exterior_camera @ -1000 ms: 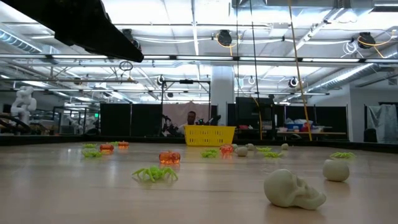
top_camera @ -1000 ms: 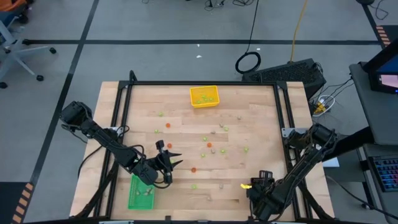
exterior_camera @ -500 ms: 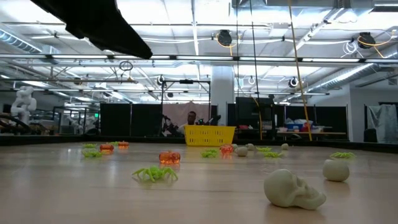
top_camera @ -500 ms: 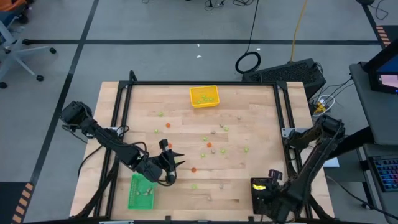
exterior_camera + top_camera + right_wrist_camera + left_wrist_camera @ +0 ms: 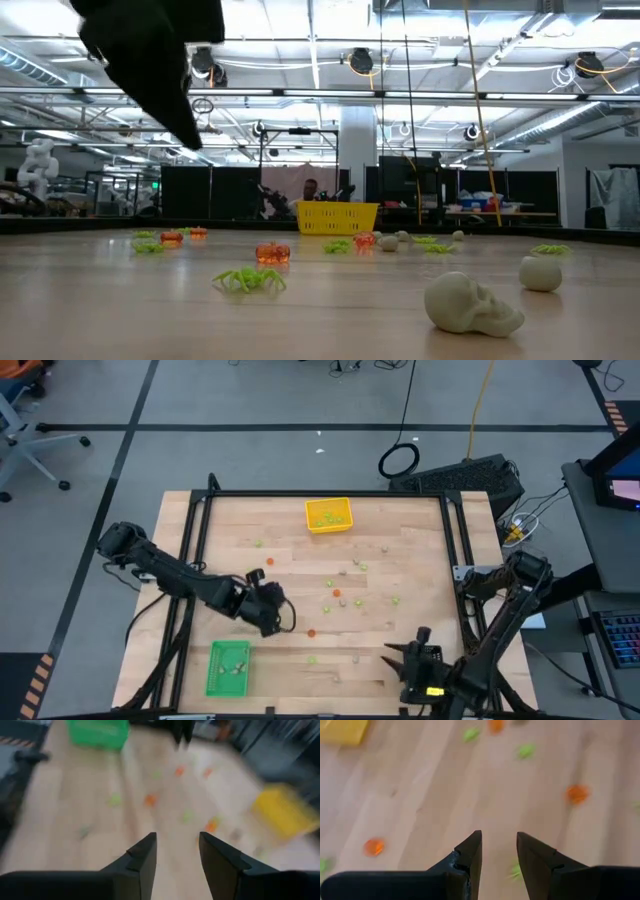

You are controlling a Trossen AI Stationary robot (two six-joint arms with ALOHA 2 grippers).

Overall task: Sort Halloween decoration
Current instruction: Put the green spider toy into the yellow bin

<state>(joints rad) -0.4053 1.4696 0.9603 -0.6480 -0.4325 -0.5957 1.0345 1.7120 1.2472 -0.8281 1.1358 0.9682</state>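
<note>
Small Halloween decoration pieces lie scattered on the wooden table (image 5: 420, 540): orange ones (image 5: 311, 632), light green ones (image 5: 330, 583) and pale ones (image 5: 356, 657). In the low view a pale skull (image 5: 470, 303), a green spider (image 5: 248, 279) and an orange pumpkin (image 5: 272, 253) rest on the boards. My left gripper (image 5: 287, 622) hangs open over the table's left middle, above a light green piece. My right gripper (image 5: 393, 652) stands open near the front right, pointing toward the table's left (image 5: 177, 851). Neither holds anything.
A yellow tray (image 5: 328, 515) with green pieces stands at the far middle. A green tray (image 5: 228, 667) with a few pale pieces sits at the near left. A black frame (image 5: 200, 510) runs along the table's edges.
My left gripper has left the green tray and gone slightly down and toward the table's middle, tipping steeply down. My right gripper has risen at the front right and swung up from pointing down, so that it now points almost level toward the table's left.
</note>
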